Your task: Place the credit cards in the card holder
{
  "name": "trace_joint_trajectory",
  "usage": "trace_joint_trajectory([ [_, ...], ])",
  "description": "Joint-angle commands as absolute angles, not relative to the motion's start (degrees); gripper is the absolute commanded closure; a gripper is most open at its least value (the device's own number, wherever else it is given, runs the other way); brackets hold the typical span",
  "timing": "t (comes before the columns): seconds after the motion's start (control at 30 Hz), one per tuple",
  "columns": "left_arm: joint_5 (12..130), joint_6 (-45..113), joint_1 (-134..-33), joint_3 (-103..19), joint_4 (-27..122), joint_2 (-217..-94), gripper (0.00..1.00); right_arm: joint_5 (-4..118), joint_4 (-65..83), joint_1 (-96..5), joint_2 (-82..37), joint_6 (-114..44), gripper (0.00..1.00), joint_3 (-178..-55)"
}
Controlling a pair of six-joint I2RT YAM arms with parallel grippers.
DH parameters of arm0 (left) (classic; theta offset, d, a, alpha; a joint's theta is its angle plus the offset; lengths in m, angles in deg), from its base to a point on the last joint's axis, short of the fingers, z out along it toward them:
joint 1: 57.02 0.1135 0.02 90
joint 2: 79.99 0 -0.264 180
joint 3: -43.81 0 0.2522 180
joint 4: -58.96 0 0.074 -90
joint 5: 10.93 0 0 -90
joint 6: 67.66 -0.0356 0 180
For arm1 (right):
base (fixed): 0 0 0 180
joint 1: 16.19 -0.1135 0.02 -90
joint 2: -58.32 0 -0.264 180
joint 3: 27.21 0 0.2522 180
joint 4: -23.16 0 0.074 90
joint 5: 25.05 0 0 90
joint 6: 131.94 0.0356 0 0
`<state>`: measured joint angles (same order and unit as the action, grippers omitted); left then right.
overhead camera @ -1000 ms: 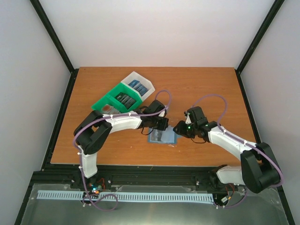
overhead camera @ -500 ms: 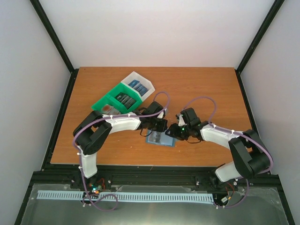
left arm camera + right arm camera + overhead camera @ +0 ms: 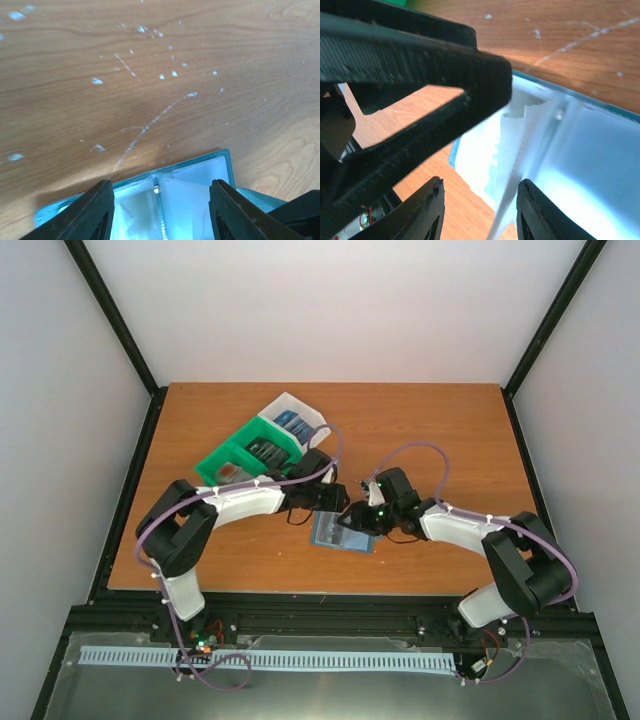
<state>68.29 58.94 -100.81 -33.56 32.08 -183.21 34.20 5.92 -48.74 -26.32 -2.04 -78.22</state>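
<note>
The teal card holder (image 3: 340,532) lies open on the table, its clear sleeves facing up. My left gripper (image 3: 333,499) hangs over its far edge. In the left wrist view the left gripper (image 3: 161,210) is open, and the holder (image 3: 192,187) lies below its jaws. My right gripper (image 3: 357,519) reaches in from the right. It is open (image 3: 480,215), and a clear sleeve page of the holder (image 3: 585,150) stands loosely between its fingers. Dark and blue credit cards (image 3: 268,452) lie in the bins. No card is in either gripper.
A green bin (image 3: 222,462) and a white bin (image 3: 312,418) stand joined at the back left, just behind the left arm. In the right wrist view the left gripper's black finger (image 3: 420,65) crosses the top, very near. Bare wood (image 3: 150,60) lies beyond the holder.
My left gripper has gone from shut to open and drawn back a little toward the bins. My right gripper has slid left over the holder.
</note>
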Motion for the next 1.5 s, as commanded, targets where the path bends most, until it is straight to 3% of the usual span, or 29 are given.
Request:
trace_joint_trajectory([
  [0.0,72.58,58.81,-98.26,-32.53,30.17,-178.66,0.44,33.64,8.49,-50.48,-27.84,-2.16,0.59,-80.73],
  [0.63,77.78,54.36,-89.03,-26.98,27.32,-163.77,0.34,37.19,9.86,-54.55,-39.58,-0.32,0.59,-87.07],
  [1.0,73.98,49.48,-84.36,-23.22,25.75,-155.60,0.25,45.92,5.56,-54.58,-30.25,-0.32,0.59,-87.14],
  [1.47,68.54,43.64,-78.56,-24.51,20.09,-152.51,0.28,61.30,-11.87,-54.59,-25.50,2.48,0.61,-91.23],
])
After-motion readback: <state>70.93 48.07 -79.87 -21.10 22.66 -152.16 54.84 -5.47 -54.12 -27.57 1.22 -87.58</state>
